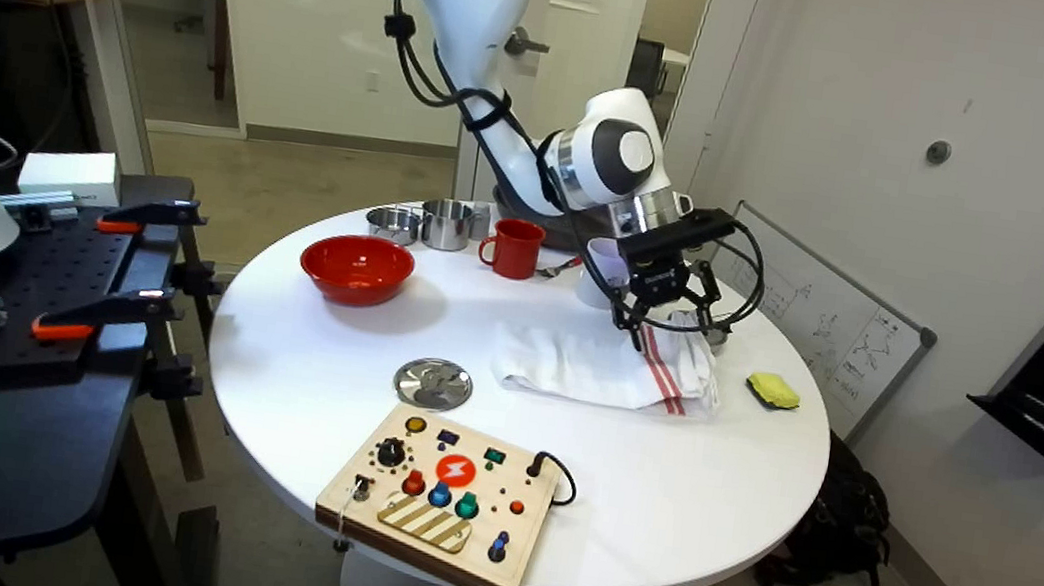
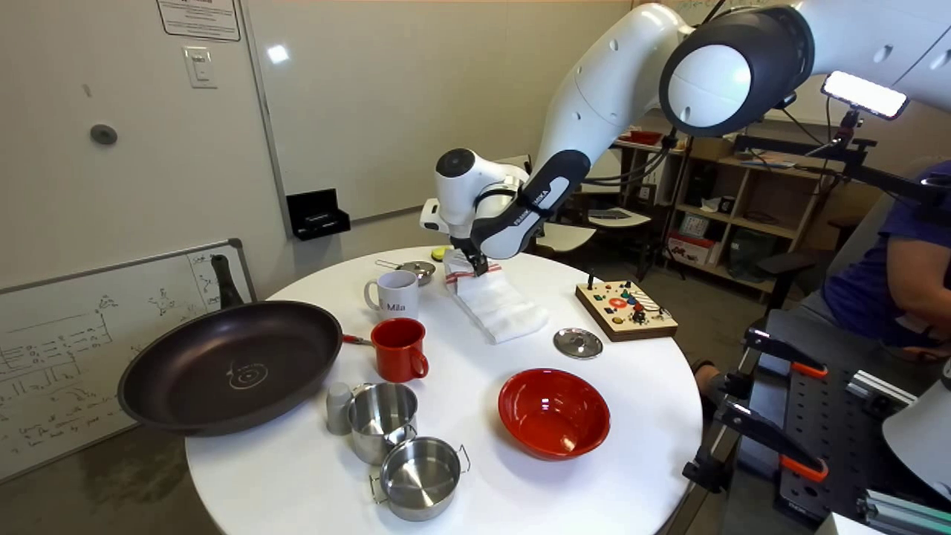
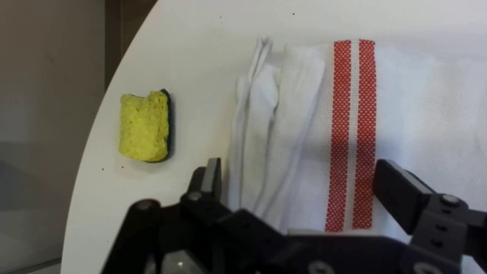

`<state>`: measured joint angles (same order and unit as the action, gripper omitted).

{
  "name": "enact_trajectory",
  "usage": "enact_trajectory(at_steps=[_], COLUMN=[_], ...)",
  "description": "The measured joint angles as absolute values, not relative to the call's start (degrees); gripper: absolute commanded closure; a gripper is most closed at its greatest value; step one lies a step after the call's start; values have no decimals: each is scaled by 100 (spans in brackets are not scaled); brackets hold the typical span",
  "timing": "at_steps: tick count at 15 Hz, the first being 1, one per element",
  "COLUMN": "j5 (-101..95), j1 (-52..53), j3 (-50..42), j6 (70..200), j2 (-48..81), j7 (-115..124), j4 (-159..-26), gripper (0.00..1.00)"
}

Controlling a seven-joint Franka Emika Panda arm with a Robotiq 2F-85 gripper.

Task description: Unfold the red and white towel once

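Note:
The red and white towel (image 1: 584, 362) lies folded on the round table, mostly white with two red stripes near one end. In an exterior view it also shows (image 2: 505, 305) as a long folded strip. In the wrist view the towel (image 3: 354, 114) has several layered folds at its left end, beside the stripes. My gripper (image 3: 302, 180) is open above that striped end. One finger is just outside the folded edge and the other is over the cloth past the stripes. It also shows in both exterior views (image 1: 673, 331) (image 2: 479, 264). Whether the fingertips touch the cloth is unclear.
A yellow sponge (image 3: 144, 127) lies near the table edge beside the towel. A white mug (image 2: 396, 293), a small strainer-like metal piece (image 2: 417, 271) and a red mug (image 2: 399, 349) stand nearby. A metal lid (image 1: 433, 384), red bowl (image 1: 357, 269) and button board (image 1: 444, 500) are also on the table.

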<state>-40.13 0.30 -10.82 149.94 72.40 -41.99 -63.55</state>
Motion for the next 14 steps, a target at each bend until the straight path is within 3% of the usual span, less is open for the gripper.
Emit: enact_trajectory(at_steps=[10,14], j5=[-4495,-4699], j1=[621,561], j3=[-2230,-1791], j6=[15733,15384], j2=[6930,6005], j7=[-2779,-2982], j4=[-6523,-7467], gripper=[0,0])
